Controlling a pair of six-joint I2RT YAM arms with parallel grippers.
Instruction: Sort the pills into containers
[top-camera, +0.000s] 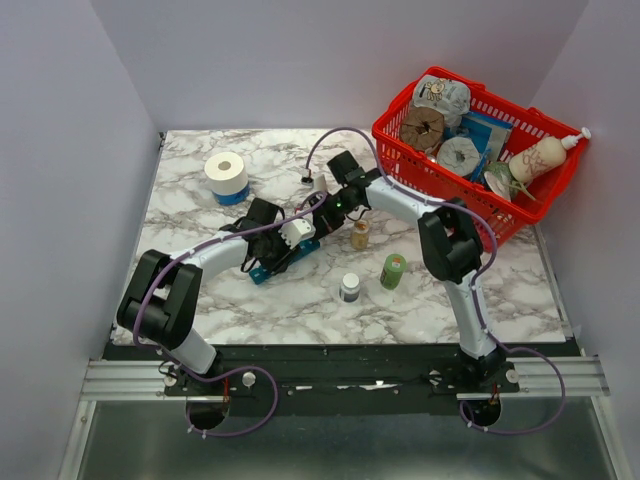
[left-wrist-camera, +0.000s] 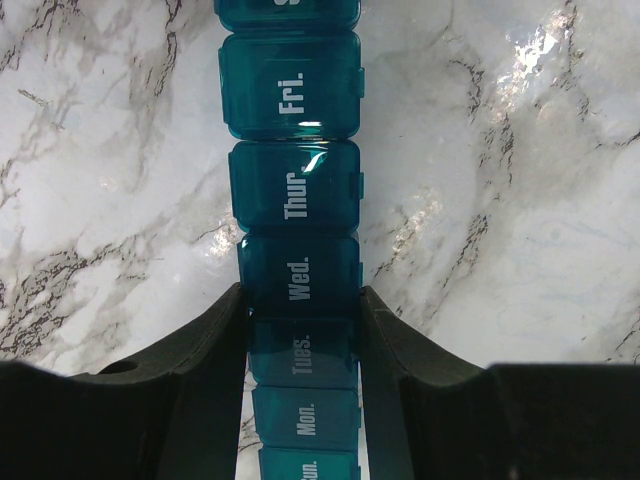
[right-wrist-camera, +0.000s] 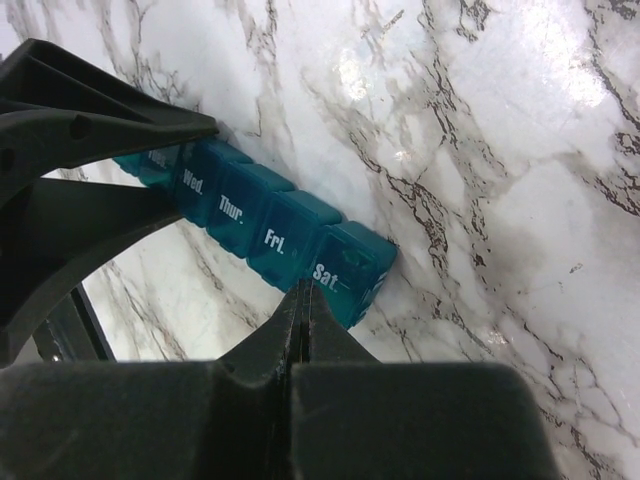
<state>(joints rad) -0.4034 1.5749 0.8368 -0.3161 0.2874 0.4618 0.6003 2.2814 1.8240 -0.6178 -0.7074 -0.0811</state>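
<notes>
The blue pill-organiser strip (left-wrist-camera: 295, 190) lies on the marble table, its day lids facing up. My left gripper (left-wrist-camera: 303, 300) is shut on it, one finger on each long side at the "Tues." compartment. In the top view the left gripper (top-camera: 288, 247) covers most of the strip (top-camera: 262, 272). My right gripper (right-wrist-camera: 305, 288) is shut and empty, its tips touching the near edge of the "Sat." compartment at the strip's (right-wrist-camera: 285, 235) end. The clear pill bottle with a tan cap (top-camera: 360, 235) stands upright just right of the right gripper (top-camera: 322, 212).
A green bottle (top-camera: 393, 270) and a white bottle with a dark label (top-camera: 349, 288) stand in front of the pill bottle. A red wire basket (top-camera: 560, 185) full of items sits at the back right. A toilet roll (top-camera: 226, 174) stands at the back left.
</notes>
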